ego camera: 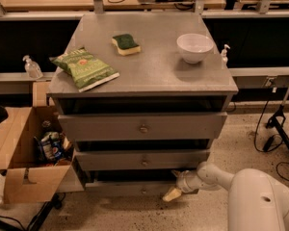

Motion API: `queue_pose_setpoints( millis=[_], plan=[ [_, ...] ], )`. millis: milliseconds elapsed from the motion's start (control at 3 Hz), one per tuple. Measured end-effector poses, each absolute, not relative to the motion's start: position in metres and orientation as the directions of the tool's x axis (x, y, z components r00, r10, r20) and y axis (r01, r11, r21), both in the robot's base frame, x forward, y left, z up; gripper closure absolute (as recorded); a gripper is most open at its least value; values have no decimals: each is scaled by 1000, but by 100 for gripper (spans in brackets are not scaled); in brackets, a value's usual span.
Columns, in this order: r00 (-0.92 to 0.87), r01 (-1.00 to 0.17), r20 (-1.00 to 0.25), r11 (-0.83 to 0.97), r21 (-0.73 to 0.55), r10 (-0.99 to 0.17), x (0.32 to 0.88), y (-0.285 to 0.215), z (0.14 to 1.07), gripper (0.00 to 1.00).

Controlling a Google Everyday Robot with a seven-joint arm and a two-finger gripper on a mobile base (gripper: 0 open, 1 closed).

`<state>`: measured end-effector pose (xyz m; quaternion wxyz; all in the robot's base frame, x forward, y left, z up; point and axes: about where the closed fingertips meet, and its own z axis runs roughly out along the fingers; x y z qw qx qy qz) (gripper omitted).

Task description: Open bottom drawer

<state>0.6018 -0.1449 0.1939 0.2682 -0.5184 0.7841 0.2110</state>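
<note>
The pincer (172, 194) hangs just before the right end of the bottom drawer (125, 188); it is open. A cardboard box (19, 177) stands left of that drawer.

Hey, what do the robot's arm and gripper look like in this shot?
The arm is smooth, bulky and white, its rounded shells narrowing toward the wrist. The gripper, low in front of the bottom drawer, is white with a tan tip. No cables show on it.
</note>
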Motion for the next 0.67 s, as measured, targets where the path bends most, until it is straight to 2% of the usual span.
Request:
queue_pose_setpoints(
  millis=[333, 667],
  plan=[
    [-389, -908, -575, 405, 107, -720, 569, -153, 188, 50],
    [-413, -901, -550, 414, 130, -726, 554, -155, 189, 73]
  ],
)
